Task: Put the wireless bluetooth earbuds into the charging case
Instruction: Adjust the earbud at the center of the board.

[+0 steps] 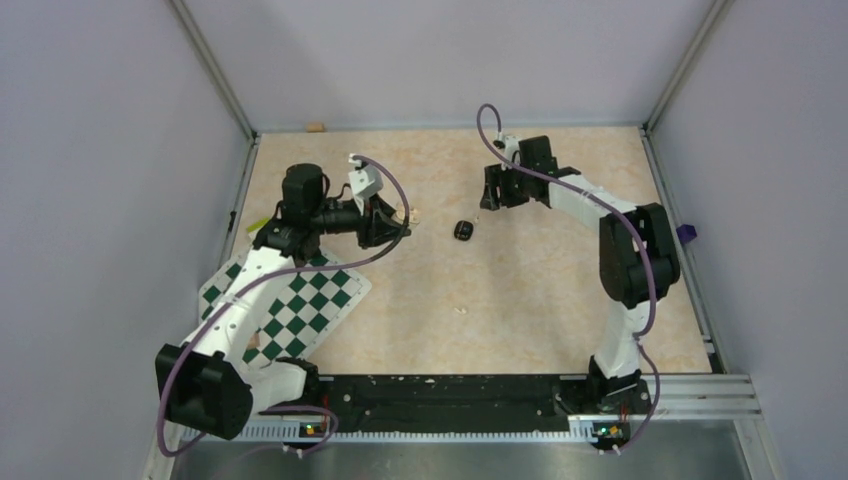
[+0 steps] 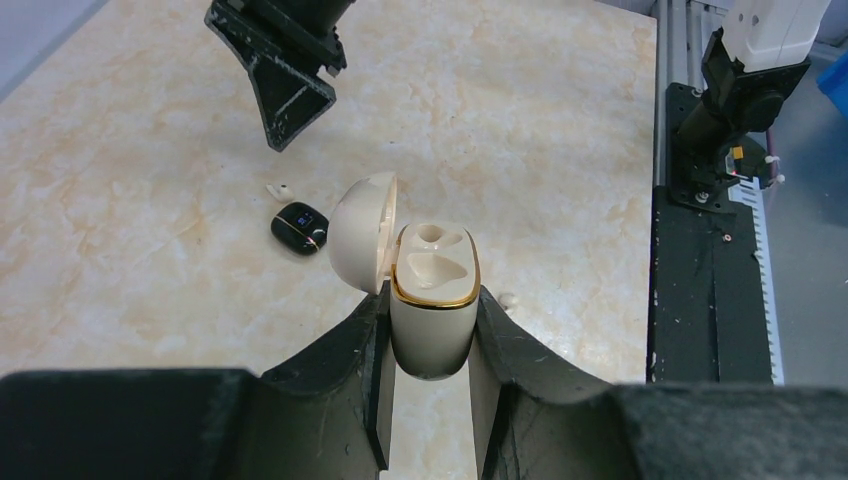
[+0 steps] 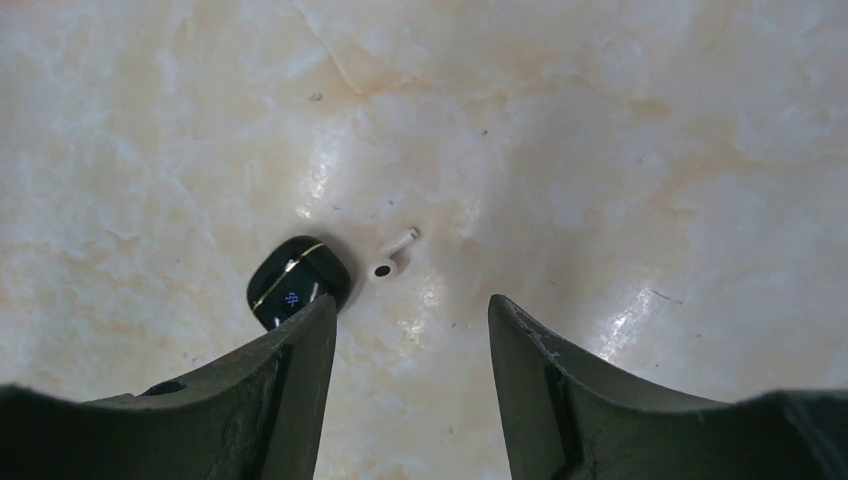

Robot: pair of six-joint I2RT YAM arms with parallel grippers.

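"Marbled beige tabletop [image 1: 420, 320], lilac walls [image 1: 100, 150] on three sides. Which step are you at?"

"Fetching the bud. My left gripper [image 2: 428, 305] is pinching the charging case [image 2: 432, 335] by its lower half, one finger on each flank. My right gripper [image 3: 410, 310] hangs over the earbud [image 3: 297, 283] with its fingers spread and nothing between them."

"Where does the bud lie?"

"On the bare table between my two arms. Seen from overhead, it is at about 3 o'clock from the case. From my right wrist it sits at 11 o'clock from the gap, just ahead of the fingertips rather than inside the gap. I see one white piece and no second lying with it. A black piece lies at its 9 o'clock, near but apart."

"What does the next move call for?"

"As I judge it, I should slide toward 11 o'clock until the bud is centred, then descend and close softly. It is glossy and rounded, so it could squirt out of a hard pinch. The black piece should stay outside the grip."

"And the case?"

"Cream-white with a gold rim. The lid is swung open toward 9 o'clock, and the two moulded sockets both look empty."
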